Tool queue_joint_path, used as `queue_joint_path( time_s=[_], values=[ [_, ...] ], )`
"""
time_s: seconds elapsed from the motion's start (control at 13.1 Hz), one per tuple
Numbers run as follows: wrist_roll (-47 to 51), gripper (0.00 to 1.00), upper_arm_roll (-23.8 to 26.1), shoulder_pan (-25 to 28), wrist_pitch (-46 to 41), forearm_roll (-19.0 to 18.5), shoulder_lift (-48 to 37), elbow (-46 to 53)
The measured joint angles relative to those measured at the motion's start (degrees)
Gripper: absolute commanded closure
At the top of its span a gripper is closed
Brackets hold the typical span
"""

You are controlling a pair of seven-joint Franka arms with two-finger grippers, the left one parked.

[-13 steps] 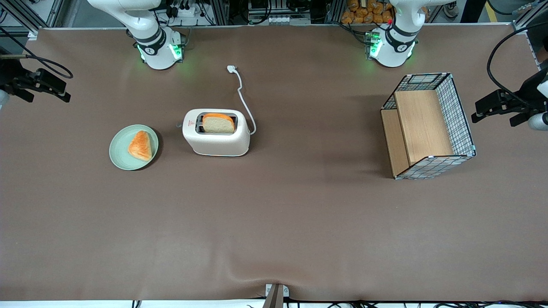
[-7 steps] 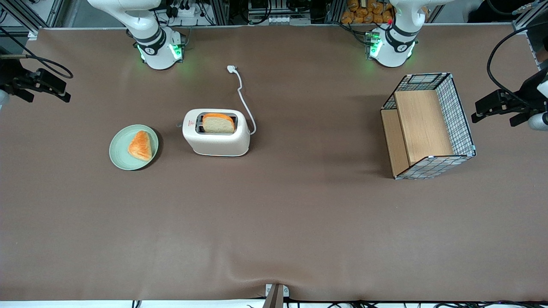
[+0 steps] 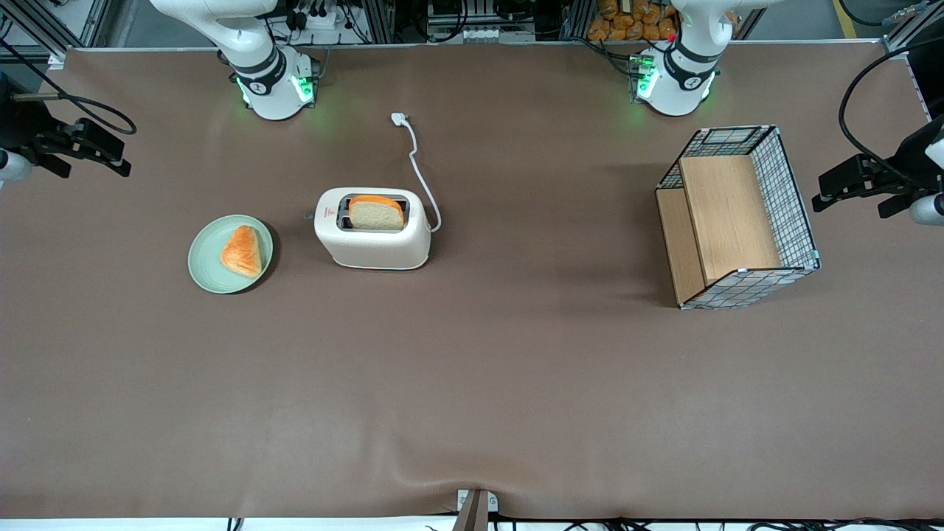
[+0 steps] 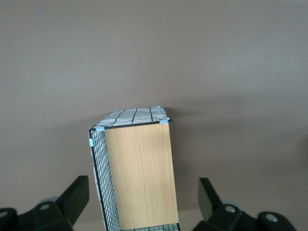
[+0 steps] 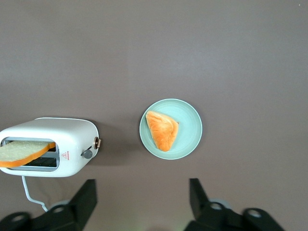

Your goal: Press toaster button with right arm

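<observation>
The hand, open and holding nothing, is hovering at the working arm's end of the table, having shifted slightly toward the toaster, which is sitting unmoved beside the plate, its button facing that plate.

Light: you get even, soft overhead light across the brown counter, neither dim nor harsh.
Shadows: your toaster and basket cast faint, short shadows; the plate has a thin dark rim shadow.
Glow: green base lamps tint the counter's edge farthest from your front camera.
Glare: none that you need to mind.
Focus: your tool shows its finger soft and blurred at close range; the counter stays sharp.
</observation>
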Motion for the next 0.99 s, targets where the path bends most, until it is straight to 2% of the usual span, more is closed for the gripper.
queue_joint_path(
  time_s=[0.23, 0.31, 0.61, 0.99],
  values=[
    [-0.05, 0.95, 0.0, 0.08, 0.16, 0.0, 0.09, -0.02],
    [-0.06, 1.0, 0.0, 0.09, 0.17, 0.0, 0.11, -0.02],
    [-0.08, 1.0, -0.02, 0.11, 0.49, 1.13, 0.4, -0.41],
    [-0.08, 1.0, -0.43, 0.08, 2.91, 10.62, 0.59, -5.7]
  ],
)
